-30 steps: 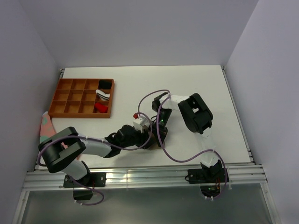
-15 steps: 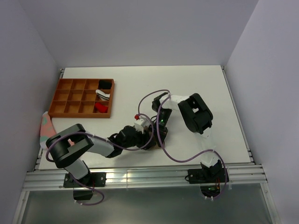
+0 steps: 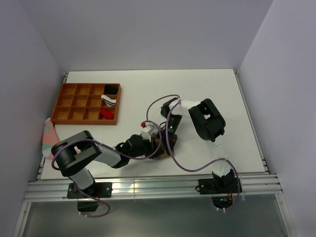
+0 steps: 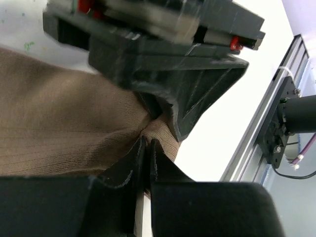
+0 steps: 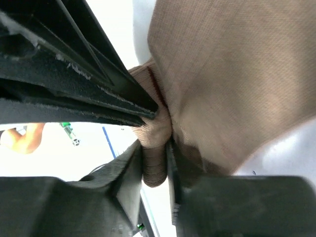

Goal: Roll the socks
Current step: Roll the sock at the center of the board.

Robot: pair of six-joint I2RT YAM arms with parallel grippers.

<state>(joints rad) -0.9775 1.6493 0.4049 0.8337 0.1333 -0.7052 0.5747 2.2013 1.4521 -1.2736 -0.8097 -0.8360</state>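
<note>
The tan-brown sock (image 4: pixel 59 123) lies bunched on the white table under both grippers, and only a sliver of it shows in the top view (image 3: pixel 161 150). My left gripper (image 4: pixel 146 144) is shut on a fold of the sock's edge; in the top view it is at the middle front of the table (image 3: pixel 154 148). My right gripper (image 5: pixel 155 150) is easing open on a ribbed fold of the same sock (image 5: pixel 232 74), nose to nose with the left one (image 3: pixel 165 140). The red sock with the white patch is not in view.
A brown compartment tray (image 3: pixel 69 106) stands at the back left, holding a red bundle (image 3: pixel 106 114), a white-and-black item (image 3: pixel 109 100) and a black item (image 3: pixel 112 89). A pink-and-green cloth (image 3: pixel 48 136) hangs over the table's left edge. The metal rail (image 3: pixel 158 186) runs along the front.
The left arm's shoulder and elbow links have swung a little to the right. The left gripper has shut on the tan sock and the right one has eased open a little, both at nearly the same spot.
</note>
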